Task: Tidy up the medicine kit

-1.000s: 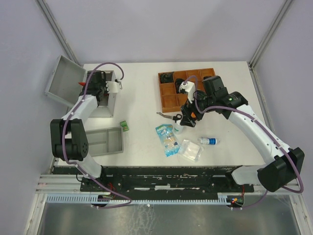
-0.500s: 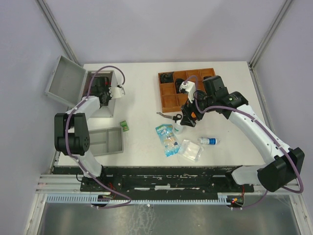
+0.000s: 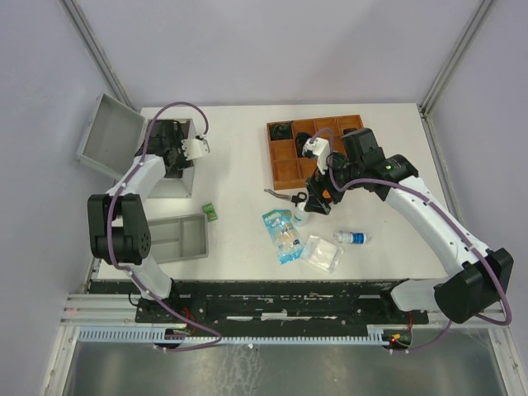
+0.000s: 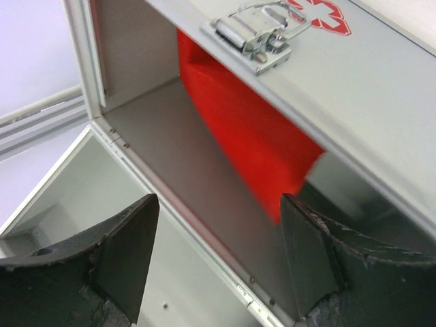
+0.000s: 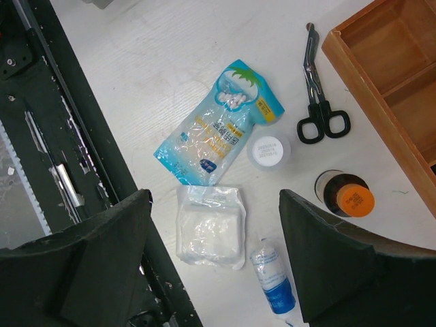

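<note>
The medicine kit, a silver-grey metal case, stands at the table's left with its lid swung open. My left gripper hangs over its opening. In the left wrist view the kit's front wall carries a latch. A red pouch, blurred, is inside the case. The left gripper is open, with nothing between its fingers. My right gripper hovers open over the loose supplies at mid-table, holding nothing. Below the right gripper lies a clear gauze packet.
A blue packet, scissors, a white-capped bottle, an orange-capped brown bottle and a small blue-labelled bottle lie near a brown wooden tray. A grey insert tray and a green packet sit front left.
My left gripper has gone from shut to open over the case and let go of the red pouch, which now sits inside. The right arm has not moved.
</note>
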Robot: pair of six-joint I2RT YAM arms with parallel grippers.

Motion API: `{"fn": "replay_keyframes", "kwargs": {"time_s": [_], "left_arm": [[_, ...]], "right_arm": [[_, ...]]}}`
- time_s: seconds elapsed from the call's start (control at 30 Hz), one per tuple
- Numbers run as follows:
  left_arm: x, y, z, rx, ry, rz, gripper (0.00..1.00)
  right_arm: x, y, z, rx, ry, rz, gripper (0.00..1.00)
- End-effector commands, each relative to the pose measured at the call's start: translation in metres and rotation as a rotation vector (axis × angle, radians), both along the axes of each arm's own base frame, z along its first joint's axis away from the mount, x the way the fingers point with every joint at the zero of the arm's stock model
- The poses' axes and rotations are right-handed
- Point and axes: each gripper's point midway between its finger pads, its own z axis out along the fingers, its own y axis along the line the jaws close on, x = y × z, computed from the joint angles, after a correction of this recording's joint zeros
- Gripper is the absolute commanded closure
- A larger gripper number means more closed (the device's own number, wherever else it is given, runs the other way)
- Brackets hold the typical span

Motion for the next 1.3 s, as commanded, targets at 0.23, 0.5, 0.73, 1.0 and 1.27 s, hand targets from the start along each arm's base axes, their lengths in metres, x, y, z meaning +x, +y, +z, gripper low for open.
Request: {"fn": "replay_keyframes", "kwargs": {"time_s": [0.23, 0.5, 0.73, 1.0, 1.27], "left_arm": [[-0.013, -0.027, 0.112, -0.212, -0.155, -0.016, 0.05], [-0.098, -0.152, 0.128, -0.891, -0.021, -0.241, 0.03], [-0.175, -0.252, 0.076, -1.036, 0.191, -0.440, 0.00], [-0.196, -0.320, 0.006, -0.926, 0.384, -0.532, 0.12], [-0.176, -0.349, -0.057, -0.902, 0.567, -0.353, 0.19]], "right_arm": [[0.002, 0.001, 0.008, 0.024, -0.037, 0.013, 0.16], [0.017, -0.021, 0.003, -0.044, -0.107, -0.151, 0.16], [0.020, -0.037, -0.004, -0.085, -0.116, -0.257, 0.16], [0.027, -0.052, -0.013, -0.111, -0.145, -0.316, 0.16], [0.030, -0.061, -0.017, -0.119, -0.148, -0.335, 0.16]]}}
